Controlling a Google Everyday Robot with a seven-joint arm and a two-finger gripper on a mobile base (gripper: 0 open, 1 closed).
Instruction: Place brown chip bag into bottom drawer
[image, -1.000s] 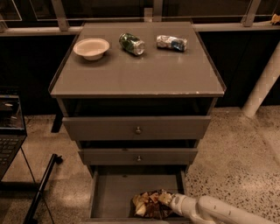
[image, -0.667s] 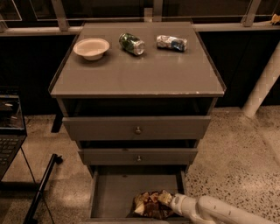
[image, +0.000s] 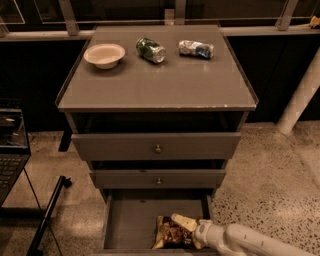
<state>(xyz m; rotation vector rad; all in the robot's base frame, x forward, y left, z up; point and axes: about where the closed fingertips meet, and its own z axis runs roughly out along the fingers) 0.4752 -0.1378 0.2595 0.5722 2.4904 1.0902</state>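
The brown chip bag lies inside the open bottom drawer, at its front right part, crumpled, with dark brown and pale tan foil showing. My gripper reaches into the drawer from the lower right on a white arm. It sits right at the bag's right side, touching or lying over it. Part of the bag is hidden under the gripper and by the frame's lower edge.
Two shallower drawers with round knobs are slightly open above. On the cabinet top stand a pale bowl, a green can and a crushed silver-blue can. A laptop on a stand is at the left, and a white post at the right.
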